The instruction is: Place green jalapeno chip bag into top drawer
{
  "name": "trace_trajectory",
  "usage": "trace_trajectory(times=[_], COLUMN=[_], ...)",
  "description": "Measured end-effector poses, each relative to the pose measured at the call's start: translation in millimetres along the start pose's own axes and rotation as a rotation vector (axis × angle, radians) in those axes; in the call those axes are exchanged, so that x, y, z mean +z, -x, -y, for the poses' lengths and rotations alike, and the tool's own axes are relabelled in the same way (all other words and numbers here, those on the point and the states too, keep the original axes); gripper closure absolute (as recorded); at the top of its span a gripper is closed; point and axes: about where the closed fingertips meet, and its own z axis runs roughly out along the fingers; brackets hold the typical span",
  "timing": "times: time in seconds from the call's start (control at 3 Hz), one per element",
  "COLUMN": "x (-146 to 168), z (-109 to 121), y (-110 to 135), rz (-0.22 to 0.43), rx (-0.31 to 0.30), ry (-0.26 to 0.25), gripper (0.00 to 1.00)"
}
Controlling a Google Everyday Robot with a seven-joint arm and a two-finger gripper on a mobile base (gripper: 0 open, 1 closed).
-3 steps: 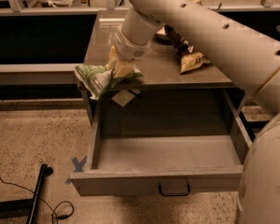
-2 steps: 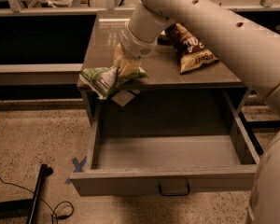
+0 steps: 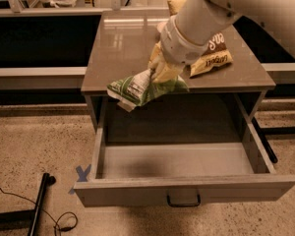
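Observation:
The green jalapeno chip bag [image 3: 142,89] is a crinkly green and white foil bag, held in the air at the counter's front edge, above the back left of the open drawer. My gripper [image 3: 157,72] is shut on the bag's upper right end, with the white arm reaching down from the upper right. The top drawer [image 3: 187,188] is pulled out wide, grey, with a small dark loop handle [image 3: 183,200] at its front centre. Its inside shows nothing in it.
A larger brown and yellow chip bag [image 3: 211,55] lies on the brown counter top [image 3: 123,43], partly hidden behind my arm. A blue tape cross [image 3: 82,173] and a black stand leg with a cable [image 3: 39,205] lie on the floor at the left.
My gripper and the green bag have moved right and forward along the counter's front edge, now over the drawer's back. The brown bag is still partly hidden behind my arm.

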Motion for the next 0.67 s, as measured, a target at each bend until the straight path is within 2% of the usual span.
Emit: trace_trajectory(times=[0.33, 0.67], x=[-18, 3], z=[-53, -104], y=[-27, -62], rz=[-0.015, 0.016], rx=[0.128, 0.239], ry=[-0.002, -0.006], gripper=[1.0, 1.0])
